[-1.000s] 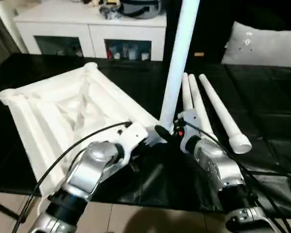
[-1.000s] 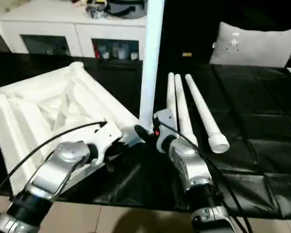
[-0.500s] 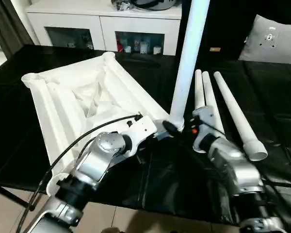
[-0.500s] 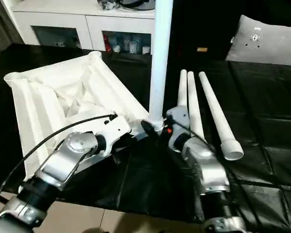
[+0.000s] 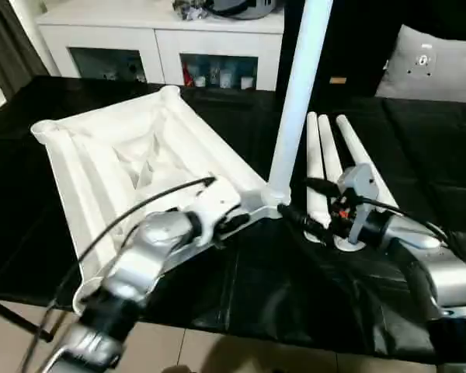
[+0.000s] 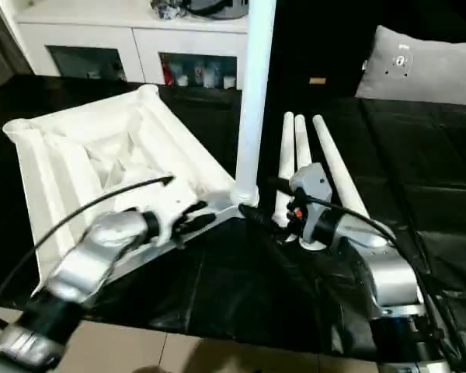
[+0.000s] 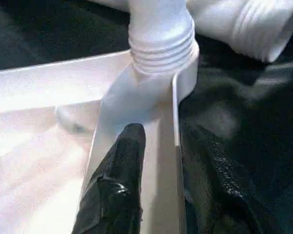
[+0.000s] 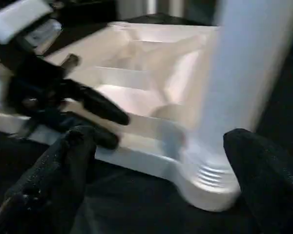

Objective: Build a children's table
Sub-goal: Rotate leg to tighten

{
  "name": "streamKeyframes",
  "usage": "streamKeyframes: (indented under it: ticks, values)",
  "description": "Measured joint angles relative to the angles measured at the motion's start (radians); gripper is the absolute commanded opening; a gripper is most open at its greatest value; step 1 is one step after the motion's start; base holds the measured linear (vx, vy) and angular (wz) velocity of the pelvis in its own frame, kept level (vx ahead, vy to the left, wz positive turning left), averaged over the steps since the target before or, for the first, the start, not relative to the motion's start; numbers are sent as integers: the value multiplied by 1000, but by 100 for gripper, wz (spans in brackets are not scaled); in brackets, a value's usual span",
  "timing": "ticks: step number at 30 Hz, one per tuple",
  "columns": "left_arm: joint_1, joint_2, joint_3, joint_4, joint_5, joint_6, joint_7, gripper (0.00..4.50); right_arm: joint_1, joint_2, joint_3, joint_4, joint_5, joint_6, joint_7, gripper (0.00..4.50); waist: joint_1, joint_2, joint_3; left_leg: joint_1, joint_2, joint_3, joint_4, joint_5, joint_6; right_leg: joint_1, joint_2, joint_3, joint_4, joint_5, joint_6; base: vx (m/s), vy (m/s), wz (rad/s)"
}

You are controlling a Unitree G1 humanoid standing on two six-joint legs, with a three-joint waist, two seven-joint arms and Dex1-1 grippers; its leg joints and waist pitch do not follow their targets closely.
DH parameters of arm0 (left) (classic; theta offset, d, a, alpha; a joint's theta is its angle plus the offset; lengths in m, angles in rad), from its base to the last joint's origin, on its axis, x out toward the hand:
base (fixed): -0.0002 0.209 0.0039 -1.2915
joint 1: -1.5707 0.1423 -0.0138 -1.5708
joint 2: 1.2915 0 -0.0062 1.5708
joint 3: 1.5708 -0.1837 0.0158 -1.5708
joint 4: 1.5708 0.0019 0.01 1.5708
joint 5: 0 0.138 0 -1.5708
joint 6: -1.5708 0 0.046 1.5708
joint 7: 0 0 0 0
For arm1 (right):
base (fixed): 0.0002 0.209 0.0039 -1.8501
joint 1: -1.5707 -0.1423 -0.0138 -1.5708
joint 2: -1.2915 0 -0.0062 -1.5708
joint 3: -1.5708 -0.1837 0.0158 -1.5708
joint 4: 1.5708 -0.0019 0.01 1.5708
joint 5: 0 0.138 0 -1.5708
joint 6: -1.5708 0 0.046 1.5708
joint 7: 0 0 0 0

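Left eye view, work surface: we see a large black-covered work surface (image 5: 217, 287) carrying every part, with a white cabinet (image 5: 151, 47) with glass doors behind it and a grey cushion (image 5: 435, 66) at the far right.
Table top: the square white table top (image 5: 132, 167) lies ribbed underside up, spreading away to the left of both pincers; its near right corner socket (image 6: 245, 194) sits between them.
Upright leg: one long white leg (image 5: 299, 93) stands upright in that socket, rising out of the picture; we see its ribbed collar (image 7: 161, 46) seated in the corner, just ahead of the left pincer's fingertips.
Loose legs: three more tapered legs (image 5: 326, 155) lie side by side on the black cover, running away beyond the right pincer, their thick ends nearest it.
Left pincer: the left gripper (image 5: 245, 221) reaches from the left along the top's near edge toward the socket; one black finger (image 7: 122, 180) lies on the white rim just short of the collar, the other down over the black cover outside the edge. We judge the jaws narrowly parted, astride the rim, and cannot tell whether they press it.
Right pincer: the right gripper (image 6: 264, 200) stands wide, its fingers (image 8: 63, 165) apart on either side of the upright leg's base, touching nothing we can make out.
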Motion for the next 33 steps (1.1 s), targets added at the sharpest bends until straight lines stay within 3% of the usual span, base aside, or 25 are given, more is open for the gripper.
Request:
streamKeyframes:
  ticks: [3,8,13,16,19,21,28,33]
  values:
    - [64,70,20,-107,-26,30,-49,143,-56,36,20,48,7,0,30,450,-6,0,0,1,0,1,0,0,0,0,0,0,0,1,-1,0,0,0]
    - [135,159,45,-246,-57,86,-111,143,-178,75,45,225,-10,-74,57,450,3,-5,1,1,0,1,0,1,-1,0,0,0,1,1,-1,0,0,0]
    - [162,201,85,-314,-54,116,-98,143,-336,126,53,489,-99,-214,-59,450,7,-19,8,3,0,1,2,4,-5,-2,-1,1,8,1,-2,0,0,0]
    - [166,212,115,-325,-53,137,-77,143,-375,129,40,550,-132,-274,-137,450,13,-25,10,6,0,1,2,3,-8,-2,-1,1,10,1,-2,0,0,0]
    - [165,228,156,-332,-41,175,-31,143,-363,163,31,561,-132,-325,-154,450,11,-29,12,5,1,1,2,4,-9,-2,0,1,10,1,-2,0,0,0]
    - [158,243,188,-329,-26,198,-1,143,-311,202,34,506,-120,-336,-128,450,9,-30,13,5,2,1,1,4,-9,-2,0,1,10,1,-2,0,0,0]
    - [102,301,227,-240,55,248,102,97,-173,234,146,388,-136,-332,-113,450,7,-29,13,6,2,1,2,4,-9,-1,1,1,10,2,-4,0,0,0]
    - [100,353,214,-216,122,271,127,52,-117,218,154,333,-188,-285,-167,450,10,-29,13,7,1,0,2,4,-10,-1,1,1,10,2,-4,0,0,0]
